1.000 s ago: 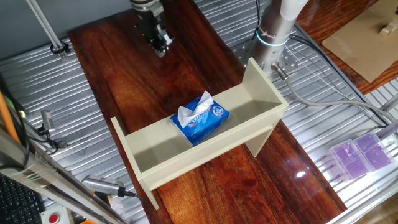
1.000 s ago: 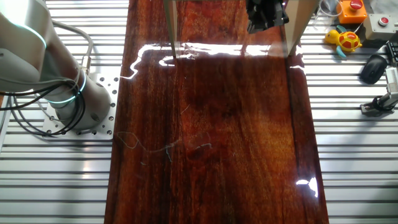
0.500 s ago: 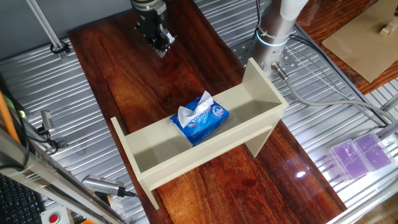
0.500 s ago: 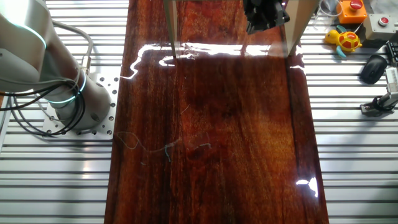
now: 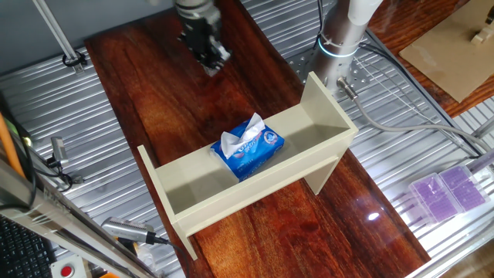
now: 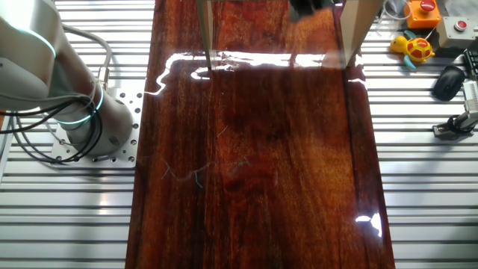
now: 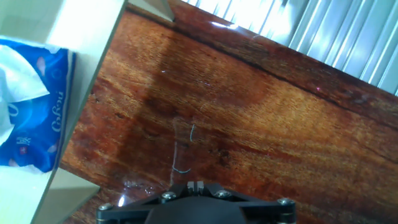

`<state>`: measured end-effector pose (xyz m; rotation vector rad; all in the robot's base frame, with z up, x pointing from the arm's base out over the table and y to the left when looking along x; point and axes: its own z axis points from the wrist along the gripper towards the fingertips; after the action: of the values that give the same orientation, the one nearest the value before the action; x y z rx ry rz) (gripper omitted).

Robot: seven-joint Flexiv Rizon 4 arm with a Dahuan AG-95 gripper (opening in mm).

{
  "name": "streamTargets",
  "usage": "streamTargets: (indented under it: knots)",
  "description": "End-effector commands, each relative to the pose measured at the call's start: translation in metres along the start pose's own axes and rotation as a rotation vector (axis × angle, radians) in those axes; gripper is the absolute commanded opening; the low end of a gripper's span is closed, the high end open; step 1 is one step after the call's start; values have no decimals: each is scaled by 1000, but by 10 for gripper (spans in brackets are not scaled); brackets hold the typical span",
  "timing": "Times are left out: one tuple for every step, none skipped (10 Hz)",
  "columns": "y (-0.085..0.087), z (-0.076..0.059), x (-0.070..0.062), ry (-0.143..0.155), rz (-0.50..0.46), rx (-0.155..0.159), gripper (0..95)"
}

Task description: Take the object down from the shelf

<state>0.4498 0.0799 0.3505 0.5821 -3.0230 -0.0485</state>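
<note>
The blue tissue pack [image 5: 248, 148], white tissue sticking out of its top, lies inside the long beige shelf [image 5: 255, 185] near its middle. My gripper [image 5: 210, 59] hangs above the wooden table behind the shelf, well apart from the pack, with nothing in it. In the hand view the pack [image 7: 31, 112] shows at the left edge, behind the shelf's wall [image 7: 84, 81]. My gripper [image 7: 196, 185] there has its two fingertips pressed together. In the other fixed view only the shelf's end panels [image 6: 355, 30] and a blurred part of the gripper [image 6: 308, 7] show at the top.
The arm's base [image 5: 340, 38] stands right of the shelf's far end. Purple boxes [image 5: 451, 193] lie at the right. Cables and tools [image 5: 127, 232] lie at the front left. A yellow toy [image 6: 418, 49] and a black mouse [image 6: 448, 82] sit beside the table.
My gripper has moved a little to the right and nearer the shelf's side of the table, still shut. The tissue pack and shelf have not moved.
</note>
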Motion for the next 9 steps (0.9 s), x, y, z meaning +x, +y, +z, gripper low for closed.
streamTargets:
  knots:
    - [30,-9,-12,2,58,-2,190]
    - [30,-9,-12,-1,56,-1,190]
    - [30,-9,-12,-7,26,0,190]
    - [30,-9,-12,-5,6,-1,190]
    - [30,-9,-12,-3,-27,-10,380]
    - [30,-9,-12,5,-35,-13,380]
    - [30,-9,-12,9,-31,-14,380]
    - [32,-10,-12,9,-13,-14,570]
    - [40,-16,-17,6,37,-18,570]
